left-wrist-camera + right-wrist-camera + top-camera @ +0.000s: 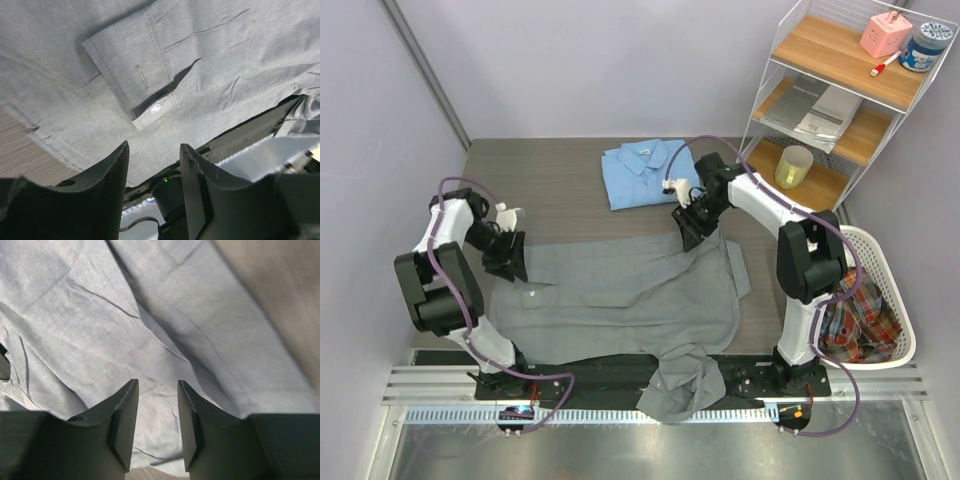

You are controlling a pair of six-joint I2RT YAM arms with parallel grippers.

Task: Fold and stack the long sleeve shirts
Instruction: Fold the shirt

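the dark wood-grain table point(560, 175) carries both shirts. the grey long sleeve shirt point(620, 290) is the biggest thing on it, spread flat across the middle, with one bunched part draped over the near edge at 6 o'clock. a wire shelf unit point(820, 45) with wooden boards stands at 2 o'clock off the table's far corner. a white laundry basket point(880, 250) sits at 4 o'clock, with plaid cloth point(860, 320) in it. the light blue long sleeve shirt point(640, 175) lies folded, collar up, at 12 o'clock of the grey one, just beyond its far edge.

the left end effector point(508, 262) is at the grey shirt's 9 o'clock edge. in its wrist view the left end effector point(153, 150) has its jaws partly apart with nothing between them, and the grey shirt point(200, 60) shows a cuff with a small button point(155, 107) beyond. the right end effector point(686, 236) is at the grey shirt's 1 o'clock corner. in its wrist view the right end effector point(157, 385) is likewise partly open and holds nothing, with the cloth point(100, 330) lying beyond. a yellow cup point(793, 165) stands on the lowest shelf.
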